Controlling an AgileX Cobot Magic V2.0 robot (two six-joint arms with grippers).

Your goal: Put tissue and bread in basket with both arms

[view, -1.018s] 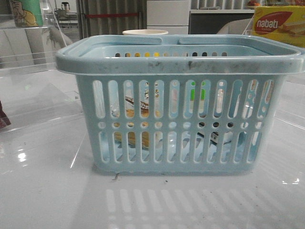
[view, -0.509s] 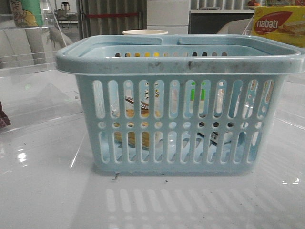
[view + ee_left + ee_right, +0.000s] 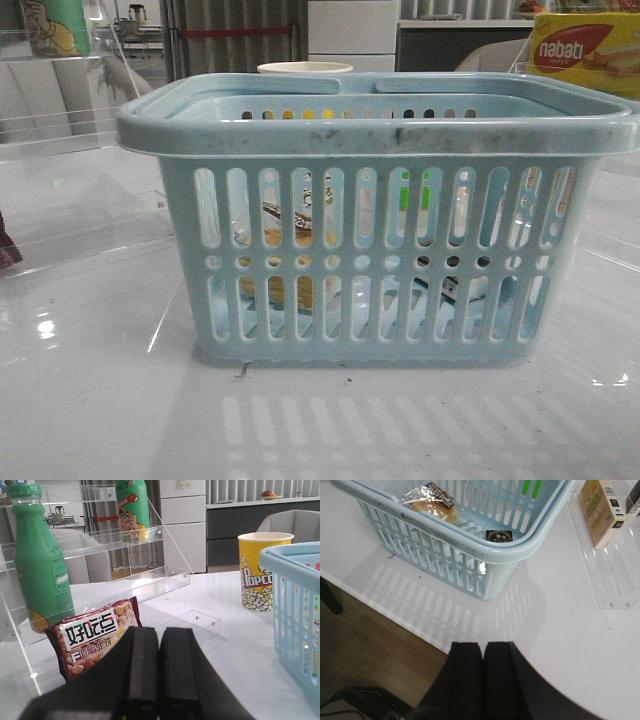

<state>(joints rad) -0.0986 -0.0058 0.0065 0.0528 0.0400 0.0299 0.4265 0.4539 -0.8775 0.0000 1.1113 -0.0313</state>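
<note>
The bread (image 3: pixel 436 506) lies inside the basket (image 3: pixel 485 550), its clear packet resting on the basket floor toward one end, and in the front view its golden-brown shows through the slots on the left half. Near the opposite end of the floor sits a small pale pack with black marks (image 3: pixel 498 536), which looks to be the tissue (too small to be sure of more). Judged from that, both things are already in the basket and nothing seems left but to draw the arms clear.

The right pincer (image 3: pixel 483 680) is pressed together and holds nothing; it hangs over the desk (image 3: pixel 560 630) edge, outside the basket and well apart from the bread. The left pincer (image 3: pixel 159 675) is likewise closed and empty, the basket off to one side of it, and it faces a clear shelf rack (image 3: pixel 125 580) with a green bottle (image 3: pixel 40 565), a snack packet (image 3: pixel 95 635) and a popcorn cup (image 3: pixel 260 570).
</note>
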